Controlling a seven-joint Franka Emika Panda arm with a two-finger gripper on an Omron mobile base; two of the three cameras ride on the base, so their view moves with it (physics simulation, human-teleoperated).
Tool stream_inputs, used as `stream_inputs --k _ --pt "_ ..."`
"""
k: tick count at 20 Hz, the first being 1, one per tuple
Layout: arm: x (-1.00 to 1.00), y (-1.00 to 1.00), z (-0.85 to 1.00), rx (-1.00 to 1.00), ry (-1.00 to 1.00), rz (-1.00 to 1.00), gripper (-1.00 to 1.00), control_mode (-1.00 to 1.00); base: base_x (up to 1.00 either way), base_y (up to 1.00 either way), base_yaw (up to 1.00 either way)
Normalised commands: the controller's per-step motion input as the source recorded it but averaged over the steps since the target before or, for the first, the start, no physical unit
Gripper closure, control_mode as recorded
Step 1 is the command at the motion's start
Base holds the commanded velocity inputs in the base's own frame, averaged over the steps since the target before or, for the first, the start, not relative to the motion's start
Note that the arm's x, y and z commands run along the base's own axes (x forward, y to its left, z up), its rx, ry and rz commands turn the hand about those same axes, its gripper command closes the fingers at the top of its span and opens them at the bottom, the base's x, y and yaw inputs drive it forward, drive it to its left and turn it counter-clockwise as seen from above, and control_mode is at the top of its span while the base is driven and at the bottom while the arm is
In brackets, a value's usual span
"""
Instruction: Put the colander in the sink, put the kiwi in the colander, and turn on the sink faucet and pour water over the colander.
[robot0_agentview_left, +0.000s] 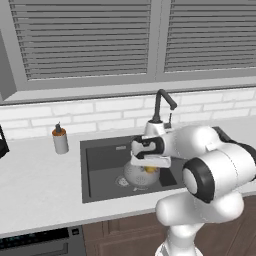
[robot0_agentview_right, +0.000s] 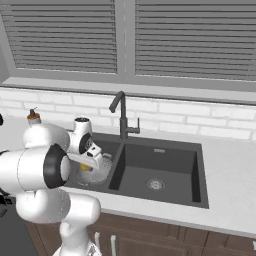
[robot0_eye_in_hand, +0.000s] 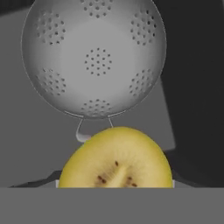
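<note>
end effector (robot0_agentview_left: 149, 169) gripping kiwi (robot0_eye_in_hand: 116, 158), above colander (robot0_eye_in_hand: 94, 59)

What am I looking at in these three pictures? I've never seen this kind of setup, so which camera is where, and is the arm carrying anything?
It is a rendered kitchen with a white robot arm on a base that can drive. Two pictures come from cameras on that base, behind the arm to its left and right, both looking at the same counter. The third comes from a camera on the hand, looking along the gripper.

In the counter is a dark double sink with a tall faucet that is not running. A grey colander sits in the left basin. A soap bottle stands on the counter.

The gripper holds a cut yellow kiwi above the colander, not yet dropped in.
</note>
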Motion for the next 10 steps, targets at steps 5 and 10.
stream_inputs --k 5,10 --pt "0.42 0.25 -0.61 -0.01 0.0 0.0 1.0 -1.0 0.0 0.0 0.0" --pt "0.52 0.09 -0.41 -0.01 0.0 -0.01 1.0 -1.0 0.0 0.0 0.0"
